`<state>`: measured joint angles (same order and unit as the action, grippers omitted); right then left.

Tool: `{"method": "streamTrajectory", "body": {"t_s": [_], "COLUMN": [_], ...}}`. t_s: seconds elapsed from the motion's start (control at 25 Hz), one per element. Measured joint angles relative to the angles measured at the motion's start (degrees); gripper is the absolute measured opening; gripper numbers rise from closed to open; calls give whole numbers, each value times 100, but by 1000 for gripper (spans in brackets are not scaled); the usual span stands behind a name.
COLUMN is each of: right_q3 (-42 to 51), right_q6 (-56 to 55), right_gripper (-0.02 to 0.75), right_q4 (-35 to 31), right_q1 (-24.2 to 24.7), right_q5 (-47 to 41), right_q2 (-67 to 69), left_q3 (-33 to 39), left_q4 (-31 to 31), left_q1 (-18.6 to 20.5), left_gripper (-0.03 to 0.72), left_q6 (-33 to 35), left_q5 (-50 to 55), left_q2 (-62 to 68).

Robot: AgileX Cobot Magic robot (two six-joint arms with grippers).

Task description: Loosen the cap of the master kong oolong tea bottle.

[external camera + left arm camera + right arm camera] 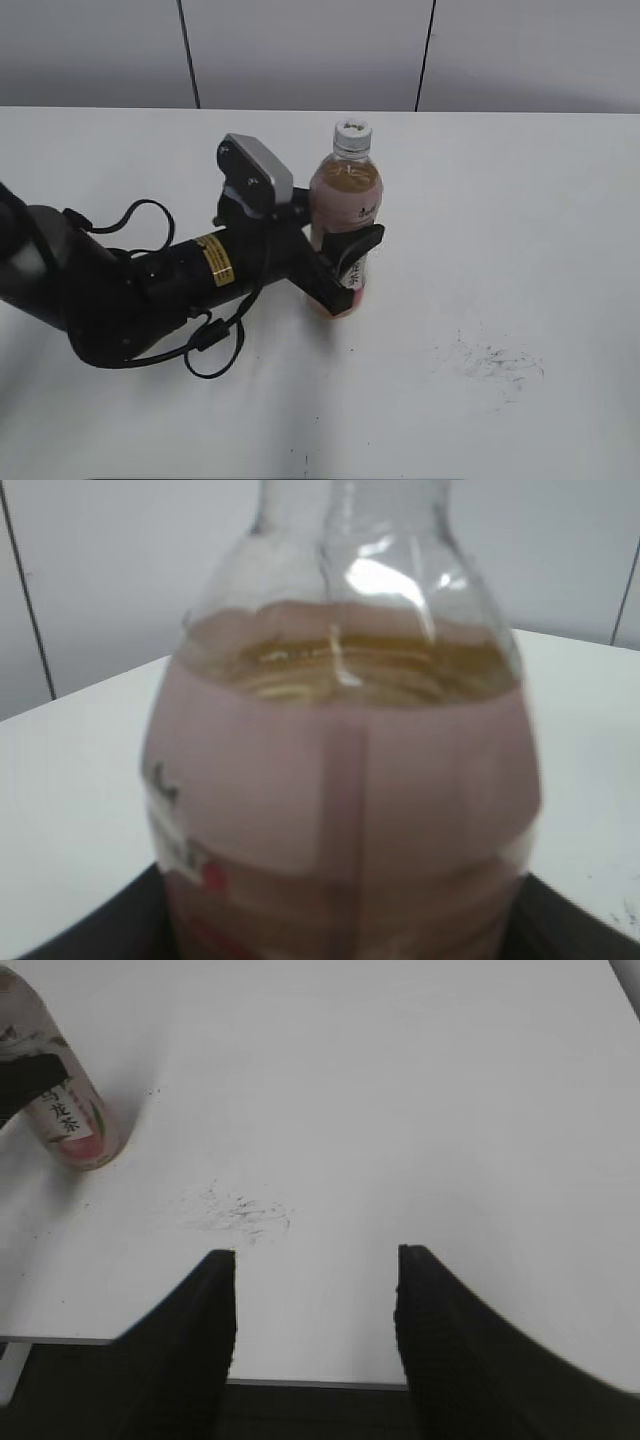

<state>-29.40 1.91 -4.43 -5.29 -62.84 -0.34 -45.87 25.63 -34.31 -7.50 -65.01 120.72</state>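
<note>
White worktop (520,200), scuffed: 1 upright master kong oolong tea bottle (345,200), cap (352,130) on. Left tool (345,265) clamps its lower body. Right tool (315,1340) open, holding nothing.

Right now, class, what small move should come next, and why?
Probably bring the right gripper, open and empty above bare table, over to the cap. The left gripper already clasps the oolong tea bottle upright, and nothing touches the cap.
</note>
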Motion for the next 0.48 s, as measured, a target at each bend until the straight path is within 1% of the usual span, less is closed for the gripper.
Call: {"method": "streamTrajectory", "body": {"t_s": [0.28,0.48], "right_q3": [0,-75], "right_q6": [155,696], "right_gripper": [392,392], "right_q4": [-290,-858], "right_q1": [0,0], "right_q5": [0,11], "right_q2": [85,1183], "left_q3": [-31,-39], "left_q4": [-282,-357], "left_q1": [-451,-468], "left_gripper": [389,389], "left_q6": [-71,-90], "left_q5": [9,-43], "left_q2": [-11,111]}}
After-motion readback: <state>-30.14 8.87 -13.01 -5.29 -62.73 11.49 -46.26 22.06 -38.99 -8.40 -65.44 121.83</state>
